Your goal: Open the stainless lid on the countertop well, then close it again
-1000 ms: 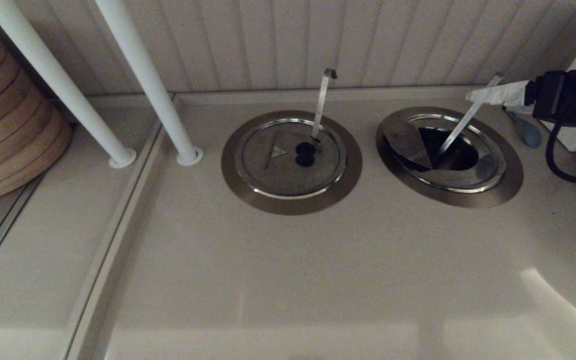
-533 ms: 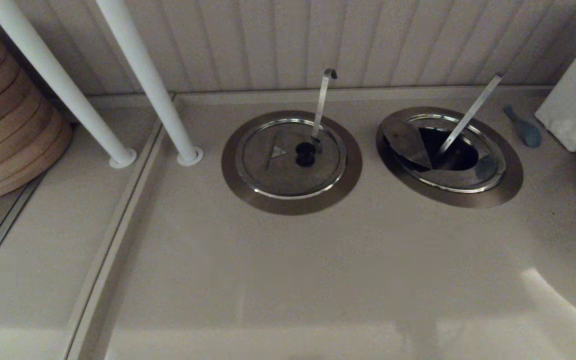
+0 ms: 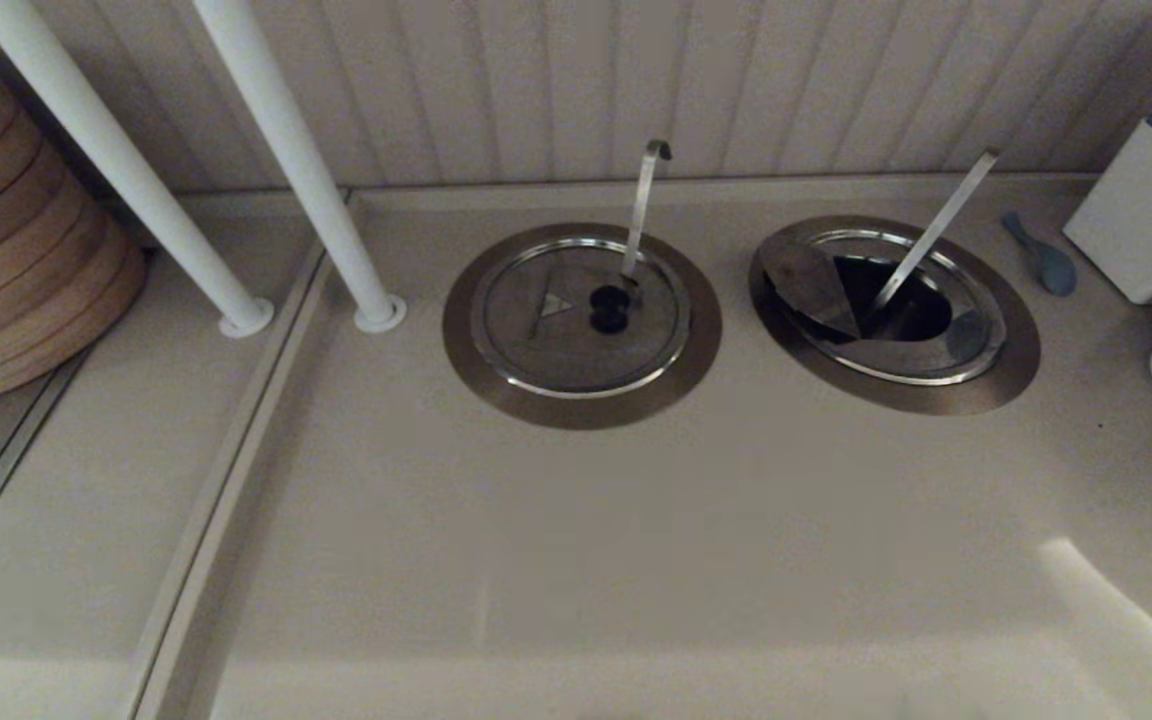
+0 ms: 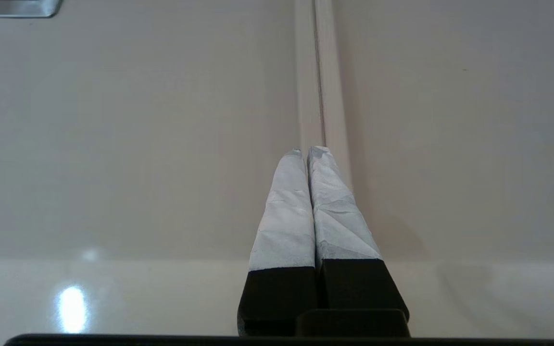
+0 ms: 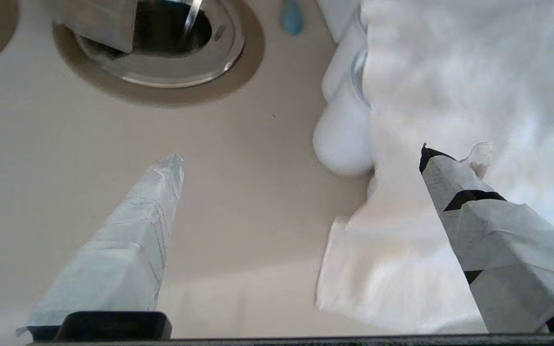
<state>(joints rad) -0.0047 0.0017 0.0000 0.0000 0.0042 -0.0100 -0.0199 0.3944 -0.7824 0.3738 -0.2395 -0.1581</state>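
Brushed-steel stainless lid (image 3: 811, 283) sits folded back on the round countertop well (image 3: 1006, 370), right of its closed twin. Right gripper (image 5: 301, 158) gapes wide over beige counter; left gripper (image 4: 309, 153) is pinched closed.

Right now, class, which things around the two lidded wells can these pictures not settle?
- Contents of the countertop well: dark in head view, cut off in right wrist view.
- The stainless lid: its knob shows in no view.
- Right gripper and left gripper: outside the head view.
- Steamer stack: cut by the frame edge.
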